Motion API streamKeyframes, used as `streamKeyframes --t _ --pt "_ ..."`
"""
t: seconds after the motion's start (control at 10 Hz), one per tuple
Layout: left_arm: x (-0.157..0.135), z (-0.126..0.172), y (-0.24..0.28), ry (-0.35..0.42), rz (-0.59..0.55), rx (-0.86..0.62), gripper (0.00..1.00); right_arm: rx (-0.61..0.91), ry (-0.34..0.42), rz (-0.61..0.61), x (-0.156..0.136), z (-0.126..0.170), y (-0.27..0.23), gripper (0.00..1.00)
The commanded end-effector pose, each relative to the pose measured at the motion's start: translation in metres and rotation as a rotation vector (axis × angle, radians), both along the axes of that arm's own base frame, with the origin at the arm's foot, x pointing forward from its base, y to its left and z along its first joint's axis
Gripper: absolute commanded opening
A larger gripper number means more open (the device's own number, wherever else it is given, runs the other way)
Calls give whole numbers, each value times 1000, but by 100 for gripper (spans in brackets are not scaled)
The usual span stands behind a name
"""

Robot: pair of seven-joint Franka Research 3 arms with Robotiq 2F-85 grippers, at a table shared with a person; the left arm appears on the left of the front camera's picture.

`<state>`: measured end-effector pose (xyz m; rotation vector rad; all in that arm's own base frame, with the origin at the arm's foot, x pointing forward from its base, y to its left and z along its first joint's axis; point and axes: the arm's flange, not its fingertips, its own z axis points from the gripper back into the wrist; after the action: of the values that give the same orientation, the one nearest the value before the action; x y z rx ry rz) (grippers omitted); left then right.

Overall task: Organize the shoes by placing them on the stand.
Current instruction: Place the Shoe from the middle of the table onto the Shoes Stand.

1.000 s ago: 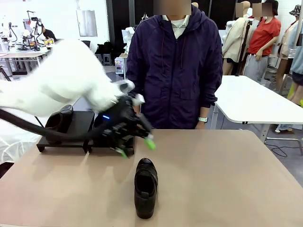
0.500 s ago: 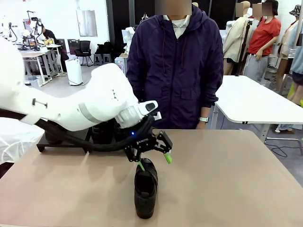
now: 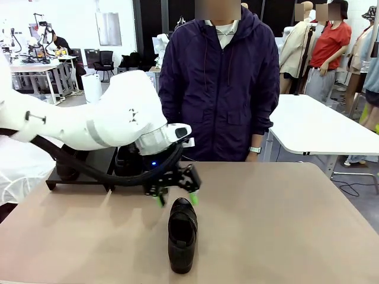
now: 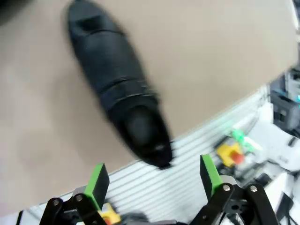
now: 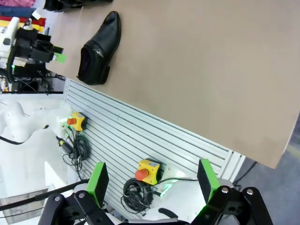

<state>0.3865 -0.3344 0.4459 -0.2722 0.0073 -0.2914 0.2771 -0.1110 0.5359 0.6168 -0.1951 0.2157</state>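
Note:
One black glossy shoe (image 3: 182, 235) lies lengthwise in the middle of the tan table, also seen in the right wrist view as the shoe (image 5: 98, 47). My left gripper (image 3: 176, 198) hangs open just above the shoe's far end, nothing between its green pads. The left wrist view shows that shoe (image 4: 117, 84), blurred, beyond the open left gripper (image 4: 153, 178). The black stand (image 3: 89, 173) sits at the table's back left, mostly behind my left arm. A dark shoe (image 3: 66, 168) rests on it. My right gripper (image 5: 152, 180) is open and empty, off the table's near edge.
A person in a dark purple jacket (image 3: 222, 83) stands at the far edge, one hand partly in sight. Yellow stop-button boxes (image 5: 149, 171) and cables lie below the table's near edge (image 5: 187, 140). Bare tabletop (image 3: 284, 225) spreads to the right of the shoe.
My left arm has swung from the stand rightward to the lone shoe and has come down over its far end. It has stayed open. The shoe has not moved.

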Motion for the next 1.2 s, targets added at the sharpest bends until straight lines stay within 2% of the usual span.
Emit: streamKeyframes --t 0.0,0.2,0.3,0.5,0.6,1.1 --pt "-27 -3 31 -38 152 128 100 6 -9 15 0 4 -2 100" --pt "-39 -38 31 -32 208 140 100 6 -9 15 0 4 -2 100" --pt "-37 -46 30 -57 232 123 100 6 -9 15 0 4 -2 100" --pt "-26 -56 22 -127 274 119 100 6 -9 15 0 4 -2 100" --pt "-17 -61 16 -133 266 108 100 6 -9 15 0 4 -2 100" --pt "14 -86 -7 -90 247 111 100 6 -9 15 0 4 -2 100"
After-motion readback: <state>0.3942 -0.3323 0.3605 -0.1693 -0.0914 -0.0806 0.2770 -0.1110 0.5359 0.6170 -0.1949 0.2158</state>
